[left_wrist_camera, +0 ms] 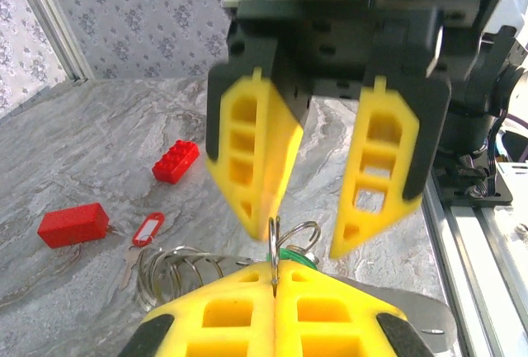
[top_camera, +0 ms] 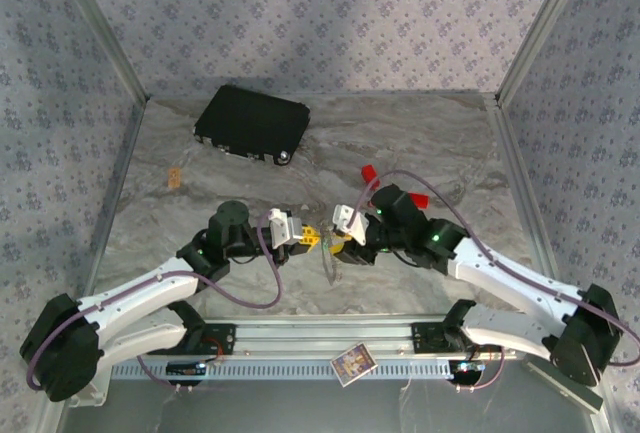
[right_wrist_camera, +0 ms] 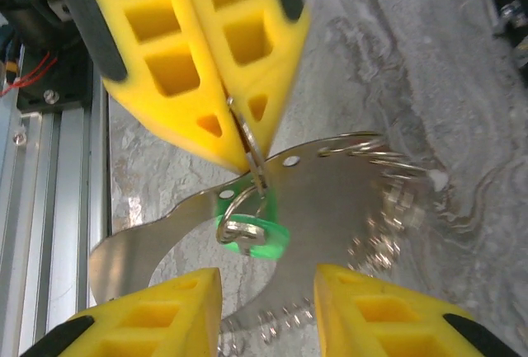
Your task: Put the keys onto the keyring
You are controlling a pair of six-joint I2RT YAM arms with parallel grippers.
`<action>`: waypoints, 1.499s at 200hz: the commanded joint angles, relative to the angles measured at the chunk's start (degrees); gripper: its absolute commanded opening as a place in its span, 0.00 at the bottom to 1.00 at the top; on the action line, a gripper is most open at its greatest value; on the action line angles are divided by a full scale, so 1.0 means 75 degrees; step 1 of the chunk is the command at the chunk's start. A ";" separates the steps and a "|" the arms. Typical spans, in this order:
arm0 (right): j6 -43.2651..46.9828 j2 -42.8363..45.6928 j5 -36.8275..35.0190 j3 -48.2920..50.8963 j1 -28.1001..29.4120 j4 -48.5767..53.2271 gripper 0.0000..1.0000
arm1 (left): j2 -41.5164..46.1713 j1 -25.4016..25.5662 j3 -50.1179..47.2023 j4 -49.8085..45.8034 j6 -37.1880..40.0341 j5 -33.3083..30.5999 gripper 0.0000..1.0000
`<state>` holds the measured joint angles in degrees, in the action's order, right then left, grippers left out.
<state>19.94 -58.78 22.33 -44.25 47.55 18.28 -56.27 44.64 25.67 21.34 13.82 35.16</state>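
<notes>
Left pincer (right_wrist_camera: 245, 159) nips the green key (right_wrist_camera: 252, 237) by its wire loop — light, slick; right pincer (right_wrist_camera: 268, 279) gapes, empty — take the plastic head.

White arms (top_camera: 500, 281), yellow fingers (left_wrist_camera: 252, 151)

Black case (top_camera: 251, 124) at far left of marbled grey surface (top_camera: 450, 143). Red block (top_camera: 368, 173) right of centre, second red block (top_camera: 420, 199) near it. Small printed card (top_camera: 352, 363) on near rail.
</notes>
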 commanded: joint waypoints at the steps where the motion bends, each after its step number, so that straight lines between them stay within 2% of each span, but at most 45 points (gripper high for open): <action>1: -0.0206 0.0346 0.0246 -0.0012 -0.0094 0.0045 0.34 | -0.0111 0.0031 0.0005 0.0553 -0.0008 0.0299 0.00; 26: -0.0157 0.0494 0.0646 -0.0009 -0.0107 -0.0329 0.32 | -0.0144 0.0029 0.0033 0.0541 0.0000 0.0401 0.00; 86: 0.0157 0.0428 0.0891 0.0198 -0.0073 -0.1184 0.28 | -0.0085 0.0035 -0.0065 0.0365 0.0290 0.0601 0.00; 116: 0.0191 0.0396 0.0615 0.0225 -0.0068 -0.1203 0.26 | -0.0032 0.0039 -0.0072 0.0494 0.0295 0.0598 0.00; 206: 0.0241 -0.0045 0.0940 0.0055 -0.0067 -0.0998 0.25 | -0.0149 0.0040 -0.0025 0.0624 0.0379 0.0802 0.00; 279: 0.0464 -0.0367 0.1136 -0.0180 -0.0071 -0.0895 0.03 | -0.0257 0.0046 0.0034 0.0655 0.0376 0.0718 0.00; 300: 0.0590 -0.0423 0.1171 -0.0288 -0.0064 -0.0738 0.00 | -0.0278 0.0044 0.0095 0.0496 0.0365 0.0428 0.18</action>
<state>22.92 -61.06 29.58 -43.79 46.98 11.42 -58.33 44.64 25.12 22.59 15.94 38.09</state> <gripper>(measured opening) 0.055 0.083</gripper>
